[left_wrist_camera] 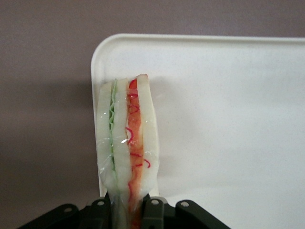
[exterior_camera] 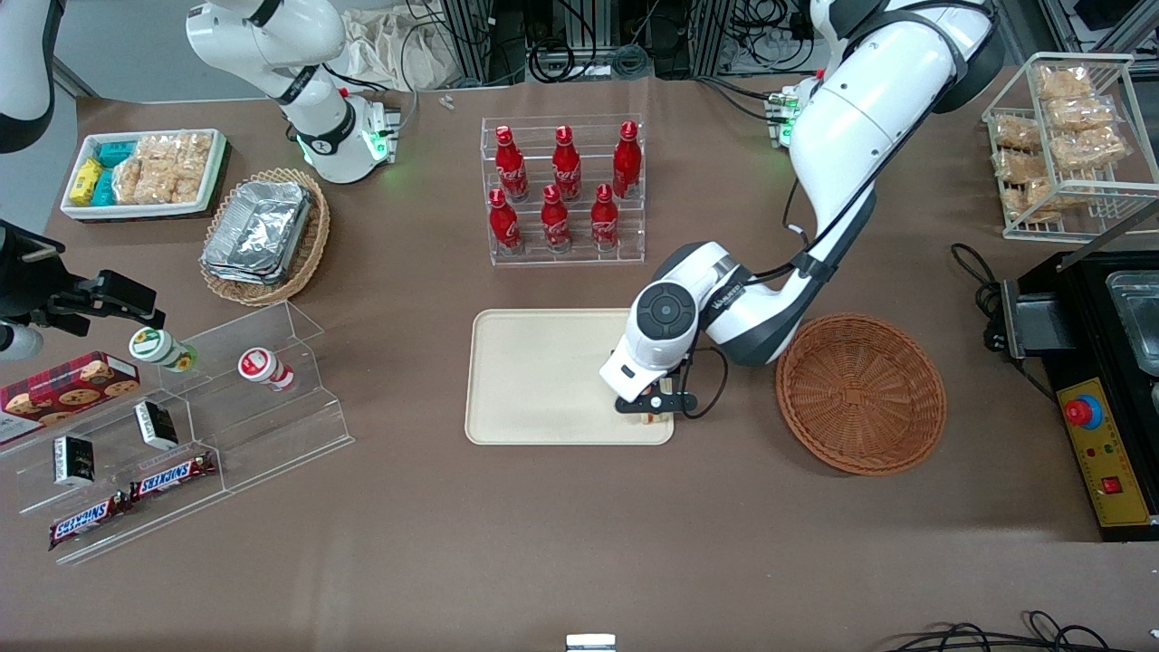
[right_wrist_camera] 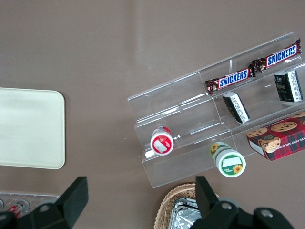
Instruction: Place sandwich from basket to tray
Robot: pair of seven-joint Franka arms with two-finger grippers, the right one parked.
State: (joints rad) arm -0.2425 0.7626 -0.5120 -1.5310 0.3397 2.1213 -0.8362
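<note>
The sandwich, a wedge of white bread with green and orange-red layers in clear wrap, is pinched at its base between the fingers of my gripper, which is shut on it. It hangs over a corner of the cream tray, above the rim. In the front view my gripper is at the tray's corner nearest the camera, on the basket's side, and only a sliver of the sandwich shows under it. The reddish-brown basket beside the tray shows only its woven floor.
A clear rack of red bottles stands farther from the camera than the tray. A tan basket of foil containers, a white snack tray and a clear stepped shelf lie toward the parked arm's end. A wire rack and a black machine sit at the working arm's end.
</note>
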